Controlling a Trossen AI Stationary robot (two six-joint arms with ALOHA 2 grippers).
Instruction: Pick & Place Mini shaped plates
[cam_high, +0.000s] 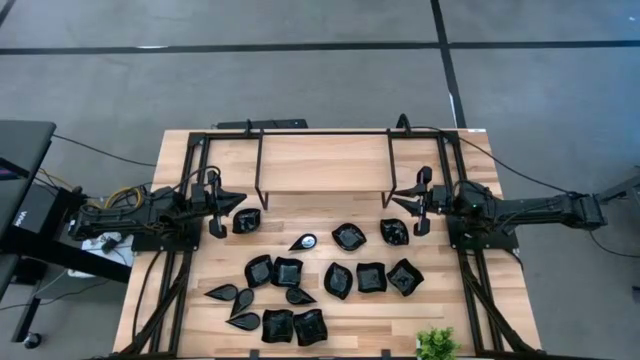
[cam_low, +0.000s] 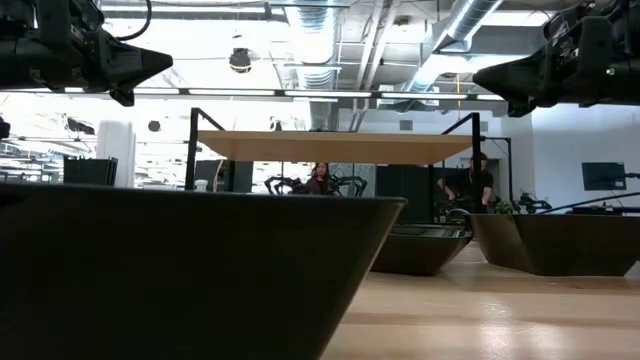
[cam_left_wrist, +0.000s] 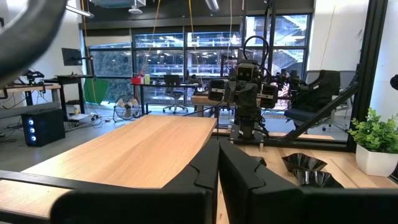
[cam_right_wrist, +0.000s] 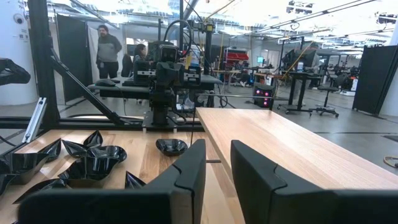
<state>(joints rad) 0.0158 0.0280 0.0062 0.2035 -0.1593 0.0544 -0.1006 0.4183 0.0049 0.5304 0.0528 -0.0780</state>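
No writing I can read anywhere. Fifteen black plates lie scattered; left gripper is pinched shut, empty, right gripper slightly parted, empty.

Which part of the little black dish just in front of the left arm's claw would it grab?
Probably the raised rim of the black dish, coming straight down, one finger inside and one outside. It sits flat and low, offering little else to pinch. The left gripper is nearest, fingers shut.

Glossy black mini shaped plates, pale wood-grain table, green plant in white pot, black grippers
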